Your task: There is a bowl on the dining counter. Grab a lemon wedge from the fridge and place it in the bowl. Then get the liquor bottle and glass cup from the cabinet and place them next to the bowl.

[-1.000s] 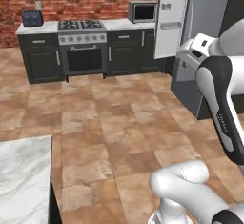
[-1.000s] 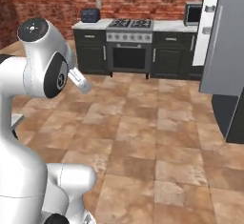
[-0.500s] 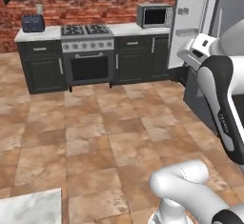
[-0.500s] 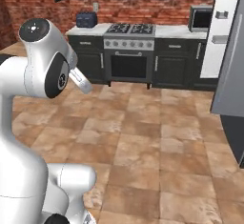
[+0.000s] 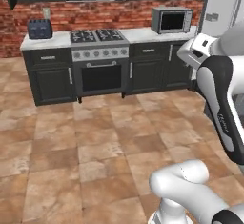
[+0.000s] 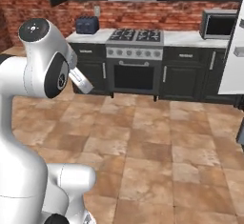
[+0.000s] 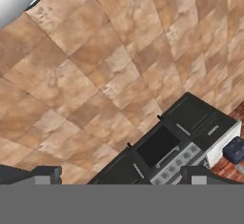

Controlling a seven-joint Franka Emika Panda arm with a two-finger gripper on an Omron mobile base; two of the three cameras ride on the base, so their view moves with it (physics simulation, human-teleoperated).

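With the gripper (image 7: 119,178) spread and empty, the fridge (image 5: 220,8) at two o'clock already stands open and needs no pull.

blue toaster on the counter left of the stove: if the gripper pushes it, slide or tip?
The toaster looks boxy and squat, wider than tall, so it would probably slide rather than tip. The smooth pale counter likely gives little grip. It seems bulky for a two-finger pinch, though it is too small to judge weight.
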